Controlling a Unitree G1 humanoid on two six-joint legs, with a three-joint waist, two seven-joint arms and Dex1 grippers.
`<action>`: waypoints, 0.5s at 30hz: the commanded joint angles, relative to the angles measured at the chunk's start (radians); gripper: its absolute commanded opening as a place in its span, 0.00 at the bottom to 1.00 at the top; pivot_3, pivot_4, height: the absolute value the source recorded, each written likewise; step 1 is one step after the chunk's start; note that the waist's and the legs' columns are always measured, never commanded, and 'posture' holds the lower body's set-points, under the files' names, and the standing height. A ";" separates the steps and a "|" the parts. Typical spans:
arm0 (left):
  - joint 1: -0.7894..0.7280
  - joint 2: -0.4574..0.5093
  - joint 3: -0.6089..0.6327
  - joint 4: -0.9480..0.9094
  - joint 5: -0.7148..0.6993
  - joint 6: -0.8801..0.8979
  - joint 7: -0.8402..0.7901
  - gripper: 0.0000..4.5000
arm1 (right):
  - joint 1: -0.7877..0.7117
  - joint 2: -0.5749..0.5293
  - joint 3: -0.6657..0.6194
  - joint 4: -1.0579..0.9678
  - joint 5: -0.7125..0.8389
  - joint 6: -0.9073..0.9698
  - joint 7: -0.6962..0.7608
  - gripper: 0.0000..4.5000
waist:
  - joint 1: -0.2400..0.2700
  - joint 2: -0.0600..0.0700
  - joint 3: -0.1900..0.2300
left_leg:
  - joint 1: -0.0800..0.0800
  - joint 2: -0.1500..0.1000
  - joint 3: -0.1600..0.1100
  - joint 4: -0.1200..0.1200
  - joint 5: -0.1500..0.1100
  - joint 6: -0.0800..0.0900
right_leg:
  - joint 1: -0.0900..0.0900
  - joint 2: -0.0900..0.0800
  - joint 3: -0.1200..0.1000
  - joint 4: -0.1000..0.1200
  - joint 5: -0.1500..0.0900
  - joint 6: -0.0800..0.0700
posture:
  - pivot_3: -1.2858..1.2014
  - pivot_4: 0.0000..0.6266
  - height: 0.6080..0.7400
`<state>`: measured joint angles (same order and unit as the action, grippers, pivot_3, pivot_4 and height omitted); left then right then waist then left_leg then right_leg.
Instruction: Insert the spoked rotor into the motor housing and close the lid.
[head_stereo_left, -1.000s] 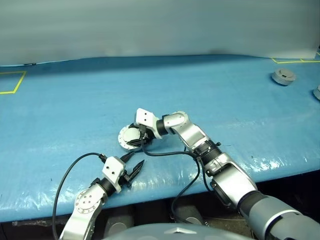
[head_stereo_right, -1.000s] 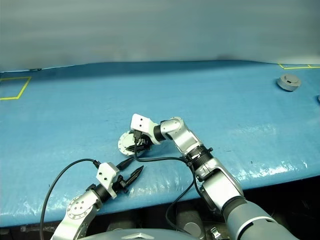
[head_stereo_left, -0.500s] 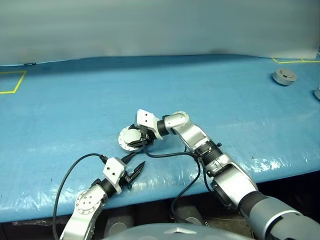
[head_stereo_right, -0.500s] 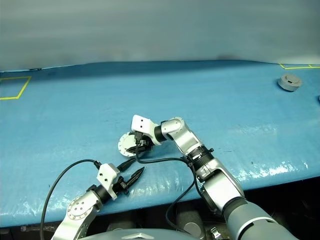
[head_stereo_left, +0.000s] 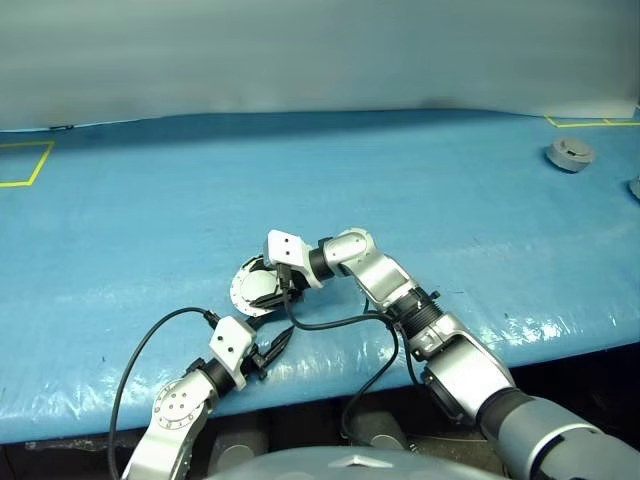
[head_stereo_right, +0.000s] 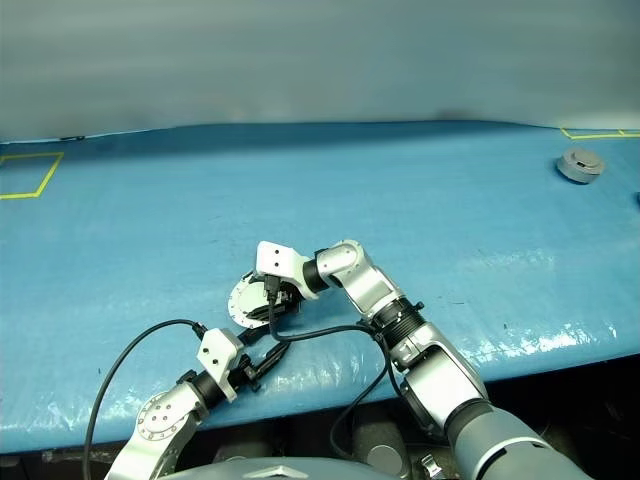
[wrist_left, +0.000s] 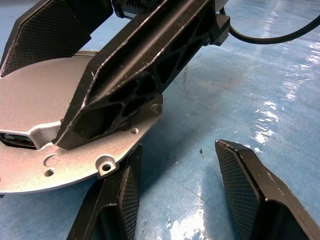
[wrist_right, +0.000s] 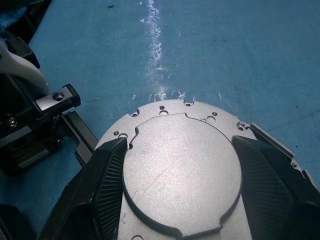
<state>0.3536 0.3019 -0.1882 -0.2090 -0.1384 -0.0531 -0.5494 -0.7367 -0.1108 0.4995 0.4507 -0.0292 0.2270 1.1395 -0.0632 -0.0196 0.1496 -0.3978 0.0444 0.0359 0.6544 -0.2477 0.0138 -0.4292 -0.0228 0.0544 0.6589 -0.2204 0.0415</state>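
My right gripper (head_stereo_left: 266, 287) is shut on the lid (wrist_right: 180, 170), a round silver-grey disc with a raised middle and a holed flange. Its fingers (wrist_right: 107, 172) press on either side of the raised middle. The lid (head_stereo_left: 248, 288) is held tilted just above the blue table, near the front edge. Just in front of it my left gripper (wrist_left: 185, 200) is open with nothing between its fingers, and one finger (wrist_left: 122, 197) lies under the flange's edge. A small round grey part (head_stereo_left: 568, 153), perhaps the motor housing, sits far off at the back right, too small to tell. The spoked rotor is out of view.
The blue table (head_stereo_left: 150, 220) stretches wide to the left and back. Yellow tape marks a square (head_stereo_left: 25, 165) at the far left and lines (head_stereo_left: 590, 122) at the back right. Another grey part (head_stereo_left: 634, 186) shows at the right edge. A black cable (head_stereo_left: 330, 322) loops beside the lid.
The lid was already tilted before and is now tipped a little more in my right gripper, whose wrist has turned and drawn a little nearer. The left gripper has kept still.
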 joint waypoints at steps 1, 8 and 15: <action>-0.004 0.003 0.021 -0.014 -0.010 -0.007 0.009 0.56 | -0.016 -0.011 0.013 0.024 -0.016 0.002 0.016 0.67 | 0.000 0.000 0.000 | 0.000 0.000 0.000 0.000 0.000 0.000 | 0.000 0.000 0.000 0.000 0.000 0.000 | 0.52 0.24 1.00; -0.005 0.001 0.020 -0.014 -0.011 -0.008 0.011 0.56 | -0.085 0.043 -0.040 0.116 -0.011 0.001 -0.090 0.67 | -0.002 0.000 0.000 | 0.000 0.001 0.000 0.000 0.000 0.000 | 0.000 0.001 0.000 0.001 0.000 0.000 | 0.52 0.24 1.00; 0.008 -0.001 0.023 -0.021 -0.010 -0.008 0.016 0.56 | -0.098 0.067 -0.064 0.152 -0.006 0.011 -0.122 0.67 | -0.002 0.000 0.000 | 0.000 0.001 0.000 0.000 0.000 0.000 | 0.000 0.001 0.000 0.001 0.000 0.000 | 0.52 0.24 1.00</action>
<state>0.3551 0.3030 -0.1685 -0.2085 -0.1385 -0.0530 -0.5378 -0.8149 -0.0448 0.4540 0.5921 -0.0302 0.2288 1.0384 -0.0656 -0.0196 0.1497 -0.3974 0.0451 0.0359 0.6548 -0.2477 0.0139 -0.4292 -0.0220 0.0545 0.6595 -0.2203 0.0415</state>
